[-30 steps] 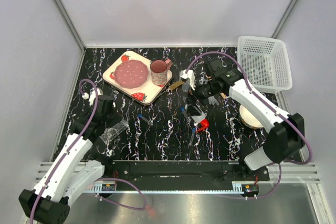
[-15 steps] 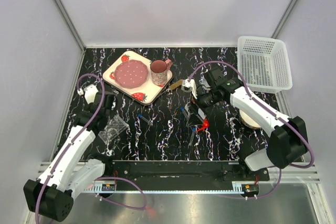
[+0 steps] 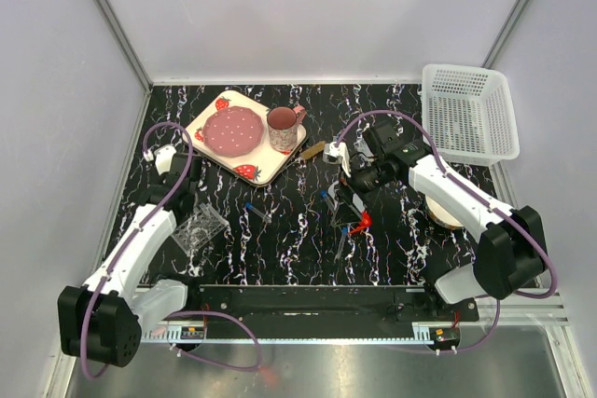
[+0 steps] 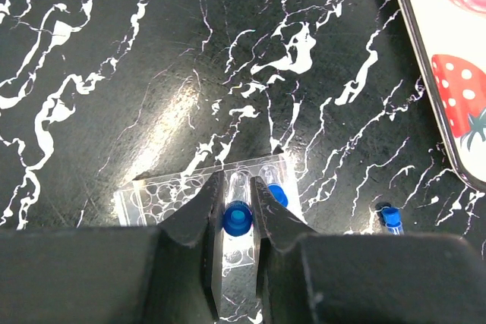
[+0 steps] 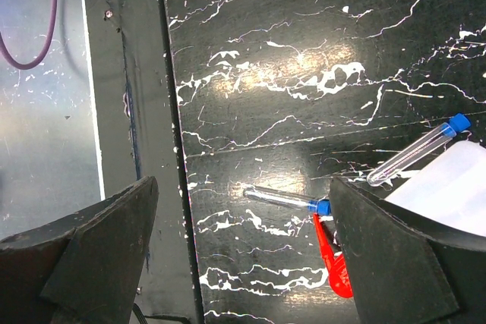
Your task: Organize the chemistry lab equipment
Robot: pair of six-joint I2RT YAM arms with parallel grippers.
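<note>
One blue-capped tube (image 4: 237, 218) sits pinched between the narrow jaws of the left gripper (image 4: 237, 206), taken just under its cap, directly above the clear rack (image 4: 156, 196). It looks light, stiff and slick, so a hold near the cap seems the surest, while a hard squeeze could shoot it sideways. A seated tube (image 4: 277, 193) fills the neighbouring well, just beside one finger, and could be knocked. A loose tube (image 4: 389, 218) lies on the table (image 4: 114, 51) toward the strawberry tray (image 4: 448, 73). The right gripper (image 5: 243, 244) hangs with jaws spread wide and empty over a flat tube (image 5: 281, 196). That tube's cap ends just beside the red cap (image 5: 330, 256) of the squeeze bottle (image 5: 456, 187), and a propped tube (image 5: 416, 151) leans on that bottle.
</note>
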